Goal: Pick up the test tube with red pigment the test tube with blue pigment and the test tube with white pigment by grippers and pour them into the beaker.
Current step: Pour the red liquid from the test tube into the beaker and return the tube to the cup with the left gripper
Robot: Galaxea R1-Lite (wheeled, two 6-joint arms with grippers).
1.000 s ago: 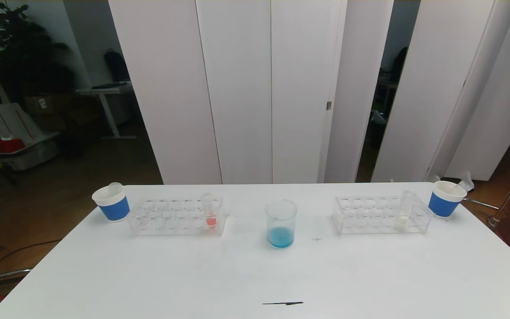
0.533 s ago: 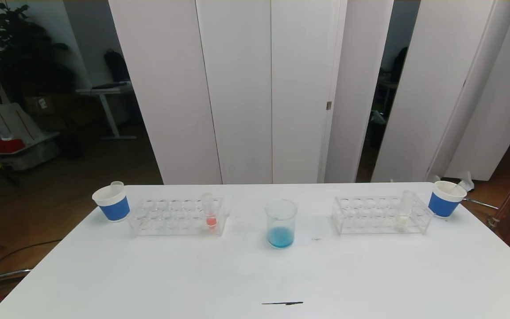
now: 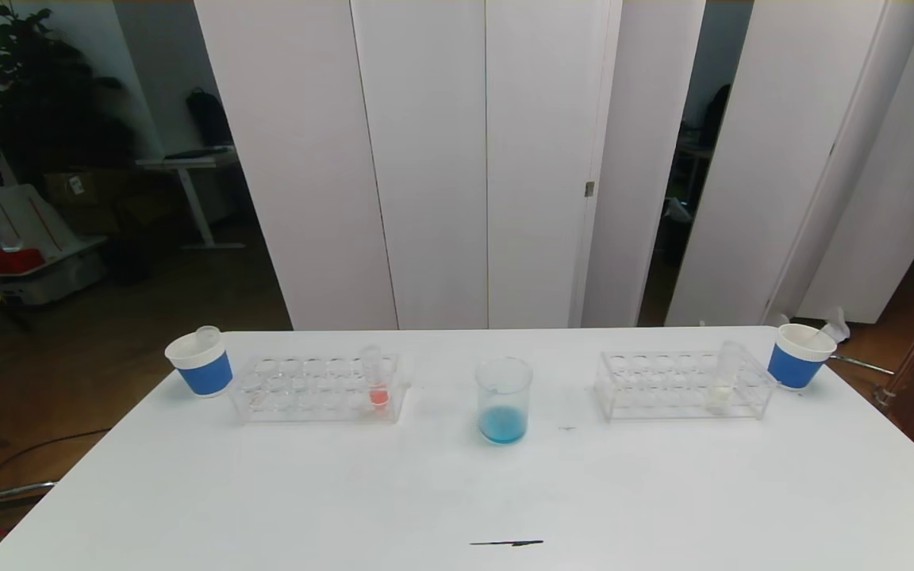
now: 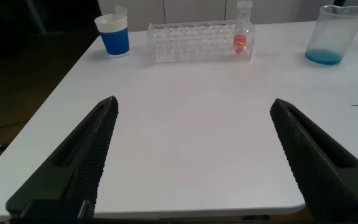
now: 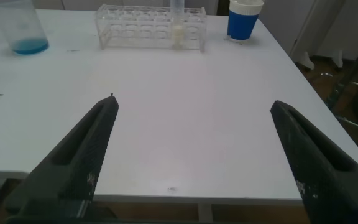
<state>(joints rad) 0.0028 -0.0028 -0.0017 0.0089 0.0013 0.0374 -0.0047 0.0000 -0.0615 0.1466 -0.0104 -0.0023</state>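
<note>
Presently, the beaker (image 3: 503, 399) stands at the middle of the worktop (image 3: 457, 492) with blue pigment already pooled in its bottom; the test tube with red pigment (image 3: 375, 378) stands upright at the beaker end of the left rack (image 3: 318, 388), and the test tube with white pigment (image 3: 723, 379) stands upright near the far-right end of the right rack (image 3: 683, 386); no tube with blue at its bottom is visible. An apparently empty tube leans in the left paper cup (image 3: 201, 363); the right paper cup (image 3: 800, 356) sits just beside the right rack.

Risks, as judged: both racks are clear and light, so a pincer closing off-centre could drag the rack or tip the tube; a tilted lift could spill pigment short of the beaker; the neighbouring cups could be knocked on approach.

Pose: both arms are held back at the near edge, well apart from all items; the left pincer (image 4: 194, 155) is spread wide and empty, pointing toward the left rack; the right pincer (image 5: 194, 155) likewise wide and empty, facing the right rack.
</note>
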